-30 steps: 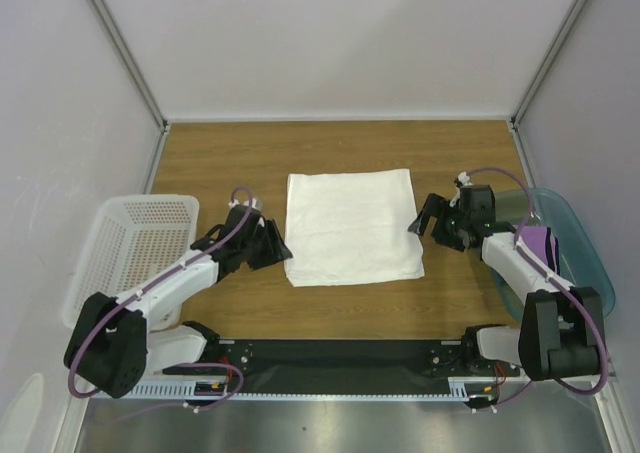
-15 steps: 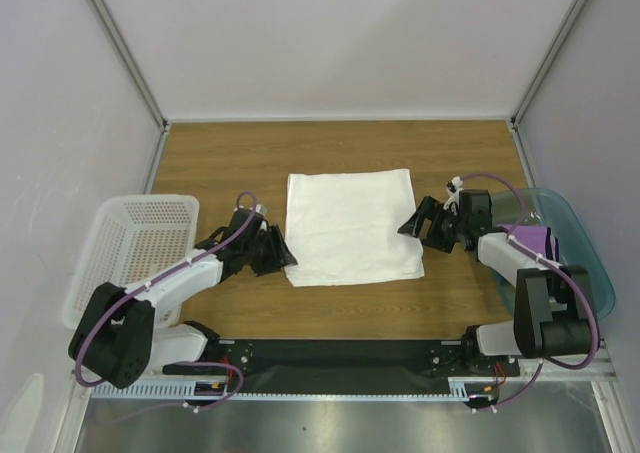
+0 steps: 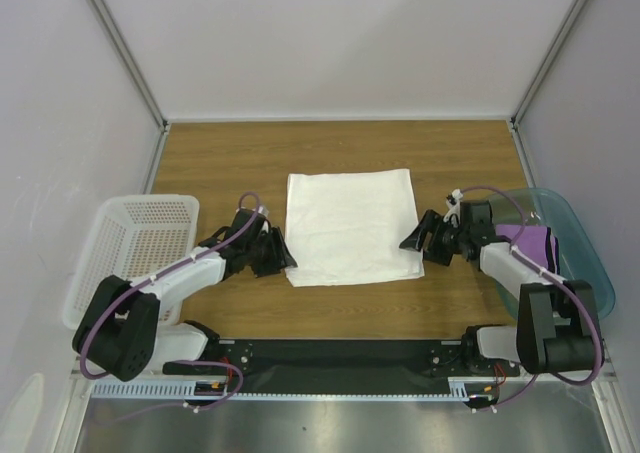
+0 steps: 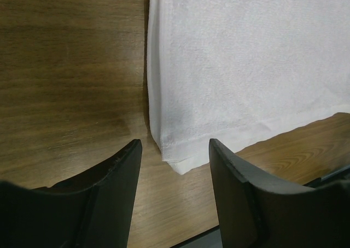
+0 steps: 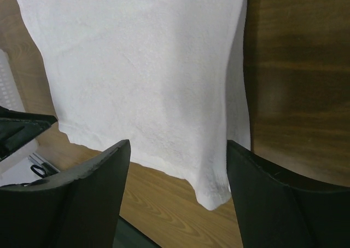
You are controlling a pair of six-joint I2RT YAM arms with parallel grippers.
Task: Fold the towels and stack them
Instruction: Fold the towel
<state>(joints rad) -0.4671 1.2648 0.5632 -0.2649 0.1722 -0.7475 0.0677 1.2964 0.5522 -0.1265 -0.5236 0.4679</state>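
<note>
A white towel (image 3: 350, 225), folded to a flat rectangle, lies in the middle of the wooden table. My left gripper (image 3: 281, 257) is open, low at the towel's near left corner. In the left wrist view that corner (image 4: 180, 161) sits just ahead of the gap of the left gripper (image 4: 175, 149), not touched. My right gripper (image 3: 412, 241) is open at the near right corner. Seen from the right wrist, the white towel (image 5: 142, 67) has its corner (image 5: 216, 196) between the fingers of the right gripper (image 5: 178, 149), not pinched. A purple towel (image 3: 536, 241) lies in the bin on the right.
A white perforated basket (image 3: 140, 243) stands at the left, close behind the left arm. A translucent teal bin (image 3: 585, 263) sits against the right wall under the right arm. Bare wood lies beyond the white towel up to the back wall.
The right gripper has dropped and moved in toward the towel's near right corner, its jaws a little narrower. The left gripper has lowered a little at the near left corner.
</note>
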